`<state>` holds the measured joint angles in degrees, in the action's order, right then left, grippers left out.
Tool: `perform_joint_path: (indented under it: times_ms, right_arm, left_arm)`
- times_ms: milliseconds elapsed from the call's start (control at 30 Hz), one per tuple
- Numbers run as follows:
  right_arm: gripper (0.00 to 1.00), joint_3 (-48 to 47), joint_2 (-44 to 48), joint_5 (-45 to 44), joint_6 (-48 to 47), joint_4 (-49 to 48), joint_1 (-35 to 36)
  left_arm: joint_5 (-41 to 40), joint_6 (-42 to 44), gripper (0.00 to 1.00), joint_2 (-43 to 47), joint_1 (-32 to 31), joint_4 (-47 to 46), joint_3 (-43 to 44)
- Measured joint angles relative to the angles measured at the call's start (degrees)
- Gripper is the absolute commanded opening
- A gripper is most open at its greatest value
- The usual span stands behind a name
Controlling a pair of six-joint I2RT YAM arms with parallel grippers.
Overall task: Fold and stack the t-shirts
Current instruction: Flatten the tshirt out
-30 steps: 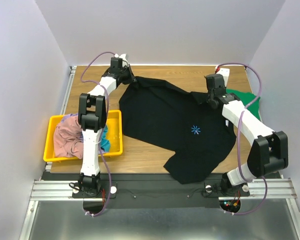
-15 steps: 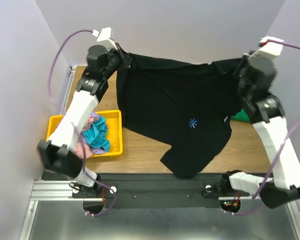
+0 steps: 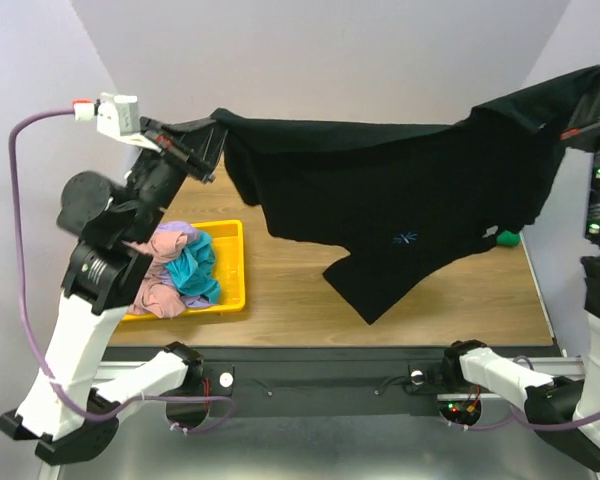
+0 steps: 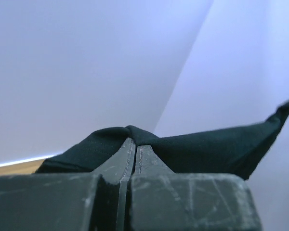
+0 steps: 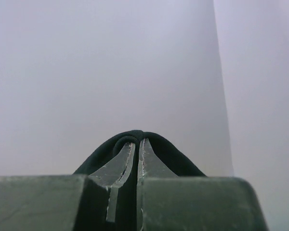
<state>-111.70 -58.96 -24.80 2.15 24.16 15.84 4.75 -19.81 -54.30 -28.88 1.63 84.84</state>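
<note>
At the far left, the yellow bin (image 3: pixel 232 262) holds a heap of unfolded tees: a pink one (image 3: pixel 158 290), a teal one (image 3: pixel 192 268) and a lavender one (image 3: pixel 175 235), all bunched together. Above it the left gripper (image 4: pixel 135 144) sits high off the table (image 3: pixel 300 310), its jaws pressed together on a pinch of the black tee (image 3: pixel 400 190). That shirt hangs in the air like a sheet across almost the whole width. Its small blue logo (image 3: pixel 405 238) faces the overhead camera, and its lowest corner sags toward the wood; I cannot tell whether it touches. Near the right edge a scrap of the green tee (image 3: pixel 507 238) peeks out from behind the black cloth, lying on the table. At the far right the right gripper (image 5: pixel 137 142) is clamped on the other top corner, cloth bulging over its tips. By my reading only the green tee is folded so far: the black shirt is only held up and spread, and laying it flat, folding it and handling the other three are all left to do
</note>
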Motion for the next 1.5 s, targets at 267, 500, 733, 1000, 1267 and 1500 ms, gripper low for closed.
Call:
perform_joint_path:
  times_ms: [267,500,733,1000,1267,1500]
  right_arm:
    - [0.01,-18.75,-5.29,6.43,-0.66,0.55,0.00]
    - [0.00,-24.90,-7.04,12.41,-0.22,-0.17,0.00]
    - [0.00,-20.39,-10.19,9.05,-2.32,-2.38,0.00]
    - [0.00,-12.09,-26.51,-2.47,-8.28,-7.04,0.00]
    - [0.00,5.92,-38.01,-7.43,-10.05,-10.34,-0.44]
    - [0.01,6.01,-47.39,-8.90,-9.88,-14.95,-2.47]
  left_arm:
    - [9.05,-0.33,0.00,5.75,-0.33,2.62,0.04]
    - [13.16,-1.90,0.00,11.54,-0.37,2.60,-2.23]
    - [11.02,-4.31,0.00,12.48,-0.37,-3.82,-11.72]
    - [-6.08,-10.47,0.00,3.96,-0.42,-6.34,-31.89]
    - [-12.72,-11.74,0.00,-23.91,4.87,-10.10,-27.63]
    - [-9.09,-11.08,0.00,-46.27,12.55,-14.23,-13.22]
